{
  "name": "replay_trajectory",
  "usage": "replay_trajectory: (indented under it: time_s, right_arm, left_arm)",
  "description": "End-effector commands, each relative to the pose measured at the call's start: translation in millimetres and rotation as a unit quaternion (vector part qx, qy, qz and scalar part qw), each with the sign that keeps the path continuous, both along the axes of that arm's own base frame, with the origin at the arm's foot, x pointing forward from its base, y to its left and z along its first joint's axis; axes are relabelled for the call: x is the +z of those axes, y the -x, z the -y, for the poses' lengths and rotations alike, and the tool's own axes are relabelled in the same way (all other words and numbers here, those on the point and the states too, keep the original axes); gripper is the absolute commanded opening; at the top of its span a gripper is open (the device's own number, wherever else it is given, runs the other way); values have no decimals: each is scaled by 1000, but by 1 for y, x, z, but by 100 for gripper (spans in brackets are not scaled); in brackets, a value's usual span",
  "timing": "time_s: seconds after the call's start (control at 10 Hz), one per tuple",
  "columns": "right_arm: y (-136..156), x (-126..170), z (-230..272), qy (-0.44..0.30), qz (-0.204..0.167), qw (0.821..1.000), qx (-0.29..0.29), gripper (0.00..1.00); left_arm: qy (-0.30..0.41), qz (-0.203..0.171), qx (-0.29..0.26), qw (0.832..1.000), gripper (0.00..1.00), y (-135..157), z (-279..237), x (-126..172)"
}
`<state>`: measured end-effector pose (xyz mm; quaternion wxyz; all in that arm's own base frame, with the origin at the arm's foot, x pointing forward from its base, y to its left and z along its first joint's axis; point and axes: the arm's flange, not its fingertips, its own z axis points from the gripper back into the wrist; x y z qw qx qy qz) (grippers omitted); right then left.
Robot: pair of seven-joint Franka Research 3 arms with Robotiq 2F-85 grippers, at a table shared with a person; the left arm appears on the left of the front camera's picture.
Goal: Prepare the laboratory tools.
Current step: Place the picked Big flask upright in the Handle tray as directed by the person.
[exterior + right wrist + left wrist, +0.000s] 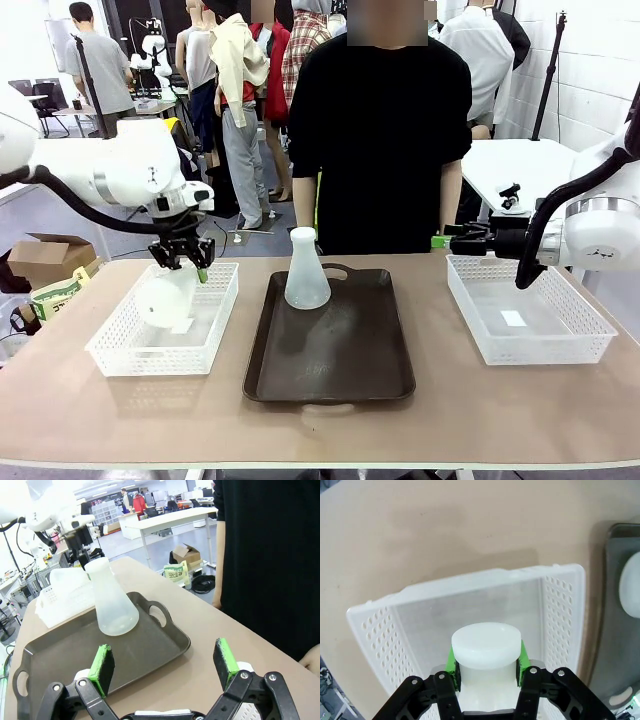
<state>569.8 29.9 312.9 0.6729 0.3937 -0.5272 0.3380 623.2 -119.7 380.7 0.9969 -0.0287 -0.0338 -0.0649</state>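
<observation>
Two translucent whitish conical flasks are the laboratory tools. One flask stands upright at the far end of the dark brown tray. My left gripper is shut on the other flask, its green pads clamping the narrow part. That flask hangs below the gripper over the left white basket. Over the far edge of the right white basket, my right gripper is open and holds nothing.
A person in a black top stands at the far side of the table, behind the tray. A small label lies on the floor of the right basket. Bare tabletop runs along the near edge.
</observation>
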Motion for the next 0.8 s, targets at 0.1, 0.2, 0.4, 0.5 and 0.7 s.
replay_trajectory:
  time_s: [0.1, 0.2, 0.4, 0.5, 0.7]
  right_arm:
    - [1, 0, -1, 5, 0, 1000, 5, 100]
    - [1, 0, -1, 5, 0, 1000, 5, 100]
    - [1, 0, -1, 5, 0, 1000, 5, 100]
    - [1, 0, -1, 5, 0, 1000, 5, 100]
    - [1, 0, -1, 5, 0, 1000, 5, 100]
  left_arm:
    - [4, 1, -15, 1000, 0, 24, -10, 30]
    - [-1, 13, -22, 1000, 0, 27, -11, 41]
    - [4, 31, -28, 999, 0, 31, -13, 58]
    - [0, 28, -26, 999, 0, 30, -14, 58]
    - [-1, 22, -18, 1000, 0, 25, -7, 57]
